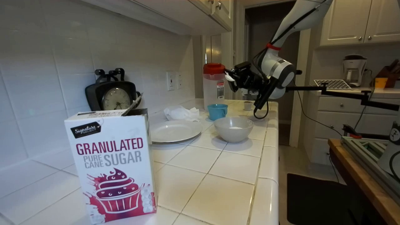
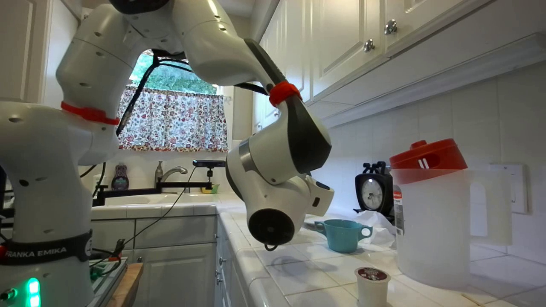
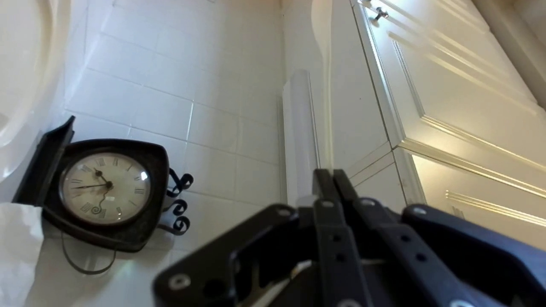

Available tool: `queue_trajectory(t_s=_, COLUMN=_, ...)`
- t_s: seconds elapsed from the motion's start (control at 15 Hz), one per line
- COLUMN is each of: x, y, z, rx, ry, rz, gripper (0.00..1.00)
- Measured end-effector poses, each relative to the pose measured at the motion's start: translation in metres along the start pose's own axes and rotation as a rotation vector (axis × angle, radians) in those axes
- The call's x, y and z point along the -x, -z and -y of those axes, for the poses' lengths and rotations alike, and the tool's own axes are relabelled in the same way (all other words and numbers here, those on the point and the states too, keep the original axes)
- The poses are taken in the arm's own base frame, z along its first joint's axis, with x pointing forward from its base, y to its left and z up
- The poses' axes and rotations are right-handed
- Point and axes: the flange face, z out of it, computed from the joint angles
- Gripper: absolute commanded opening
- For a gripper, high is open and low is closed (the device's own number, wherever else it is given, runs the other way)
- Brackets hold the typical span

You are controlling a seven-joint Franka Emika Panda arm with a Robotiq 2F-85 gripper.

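My gripper (image 3: 333, 174) is shut on the handle of a white spoon (image 3: 322, 25), which points away from the fingers. In an exterior view the gripper (image 1: 230, 79) is in the air above the counter, with the spoon's white end (image 1: 229, 77) in front of the red-lidded pitcher (image 1: 210, 89). Below it stand a teal cup (image 1: 217, 112) and a grey bowl (image 1: 232, 129) with a little white stuff inside. A white plate (image 1: 175, 131) and crumpled white paper (image 1: 182, 113) lie beside them. In an exterior view the wrist hides the fingers; the teal cup (image 2: 342, 236) shows there.
A sugar box (image 1: 112, 168) with its top open stands at the near end of the counter. A black clock (image 1: 112, 93) leans by the tiled wall. A small white pod cup (image 2: 372, 290) stands near the pitcher (image 2: 433, 230). Upper cabinets (image 3: 448, 85) overhang the counter.
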Motion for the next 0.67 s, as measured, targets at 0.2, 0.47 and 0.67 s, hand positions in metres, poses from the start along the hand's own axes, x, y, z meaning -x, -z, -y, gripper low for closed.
queue_trajectory(t_s=0.2, x=0.006, y=0.001, z=0.012, rx=-0.012, ry=0.001, rz=-0.013, gripper=0.01)
queue_trajectory(t_s=0.47, x=0.008, y=0.004, z=0.027, rx=-0.016, ry=0.013, rz=-0.030, gripper=0.01)
queue_trajectory(t_s=0.67, x=0.015, y=0.008, z=0.035, rx=-0.009, ry=0.007, rz=-0.038, gripper=0.01)
